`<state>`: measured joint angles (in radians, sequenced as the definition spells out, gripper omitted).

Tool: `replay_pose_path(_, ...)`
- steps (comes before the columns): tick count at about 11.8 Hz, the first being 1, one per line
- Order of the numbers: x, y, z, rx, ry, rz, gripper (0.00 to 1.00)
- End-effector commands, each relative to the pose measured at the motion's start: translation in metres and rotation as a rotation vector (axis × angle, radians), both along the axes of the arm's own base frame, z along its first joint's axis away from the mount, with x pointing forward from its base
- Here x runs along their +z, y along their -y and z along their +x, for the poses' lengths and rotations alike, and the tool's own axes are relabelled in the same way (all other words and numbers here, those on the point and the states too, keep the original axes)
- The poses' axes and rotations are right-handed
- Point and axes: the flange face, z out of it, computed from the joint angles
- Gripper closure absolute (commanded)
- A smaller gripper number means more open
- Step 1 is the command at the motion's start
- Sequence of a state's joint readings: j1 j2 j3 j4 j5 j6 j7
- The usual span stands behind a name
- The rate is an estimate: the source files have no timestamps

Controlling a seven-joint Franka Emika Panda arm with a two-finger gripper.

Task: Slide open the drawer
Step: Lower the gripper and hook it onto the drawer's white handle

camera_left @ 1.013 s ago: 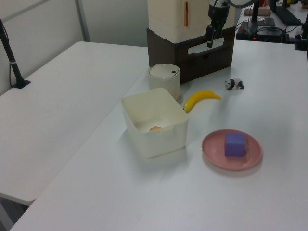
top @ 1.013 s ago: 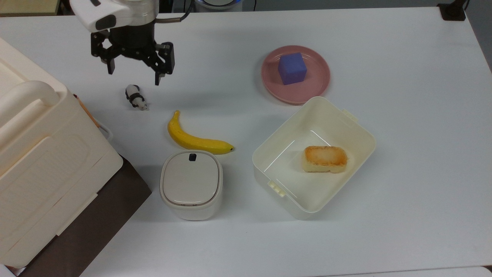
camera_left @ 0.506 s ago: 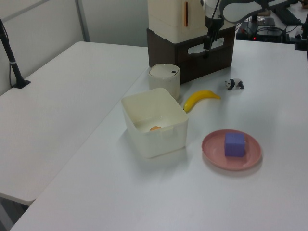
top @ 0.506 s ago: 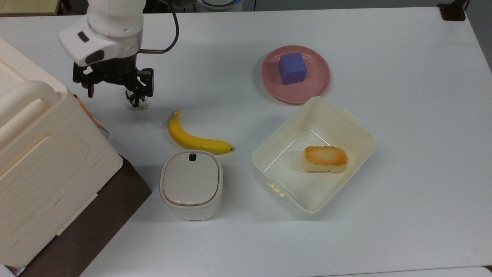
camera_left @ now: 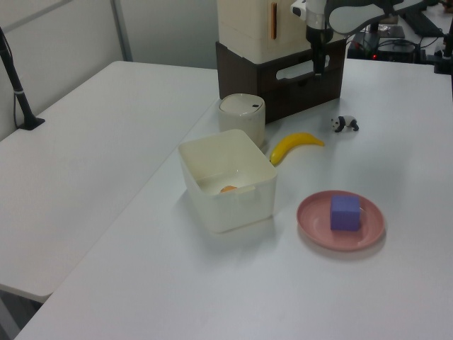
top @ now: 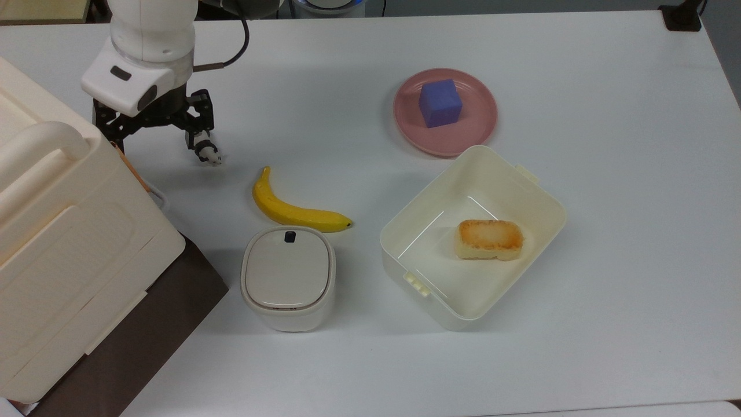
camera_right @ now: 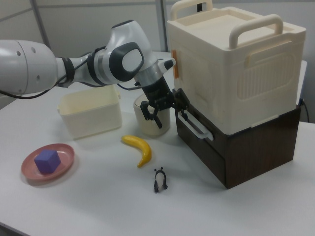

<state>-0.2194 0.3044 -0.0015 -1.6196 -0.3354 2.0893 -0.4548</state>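
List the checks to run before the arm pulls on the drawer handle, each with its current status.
1. Drawer shut, front flush: ok.
2. Gripper fingers open: ok.
3. Fingers around the white handle: cannot tell; they sit at its end.
4. Pull path: the panda stands on the table in front of the drawer: cannot tell if it clears.
5. Cream box seated on the cabinet: ok.

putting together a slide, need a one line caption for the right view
Panda gripper at the white handle of the closed dark brown drawer, under a cream box.
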Motion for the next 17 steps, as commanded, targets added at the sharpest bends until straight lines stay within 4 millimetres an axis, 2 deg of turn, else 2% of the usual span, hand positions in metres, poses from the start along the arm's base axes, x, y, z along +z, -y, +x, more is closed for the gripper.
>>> replay_pose_path(1, -0.018, 0.001, 0.006, 0.053, -0.025, -0.052, 0.00)
replay_pose_path(5, -0.033, 0.005, 0.019, 0.102, 0.030, -0.101, 0.00)
replay_pose_path(11, -0.050, 0.004, 0.020, 0.104, 0.014, -0.098, 0.00)
replay_pose_path(12, -0.058, 0.000, 0.018, 0.098, 0.005, -0.091, 0.00)
replay_pose_path(15, -0.060, -0.018, 0.021, -0.030, 0.056, -0.066, 0.00)
replay_pose_path(17, -0.064, -0.023, 0.020, -0.059, 0.058, -0.059, 0.00)
